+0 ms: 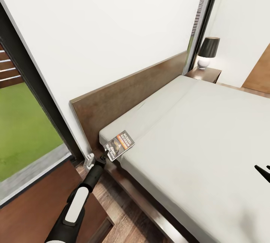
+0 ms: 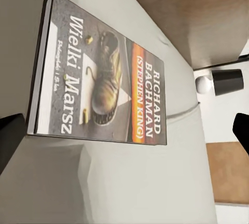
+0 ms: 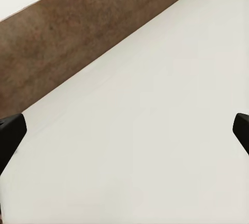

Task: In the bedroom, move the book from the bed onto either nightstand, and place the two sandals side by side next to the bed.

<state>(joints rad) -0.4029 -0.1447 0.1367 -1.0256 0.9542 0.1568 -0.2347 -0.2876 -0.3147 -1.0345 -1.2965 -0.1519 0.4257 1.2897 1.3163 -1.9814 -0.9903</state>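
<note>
Right, closest to us our left arm stretches forward, and the left gripper sits at the near corner of the bed, right at the edge of the book. From the left wrist camera the two dark fingertips stand wide apart on either side, spread and grasping nothing, with the paperback lying flat on the pale-grey mattress between and beyond them. We can read "RICHARD BACHMAN" and "Wielki Marsz" on the cover, with a worn boot pictured on it. Off to our right, the right gripper just pokes in over the mattress; its wrist camera shows both fingertips far apart, released, over bare mattress with the dark-brown headboard past it. Further on, the headboard runs along the white wall. At the far end of it stands a nightstand carrying a lamp with a black shade and a white base, beside a tall dark-framed window. On our left, another window shows green grass.
</note>
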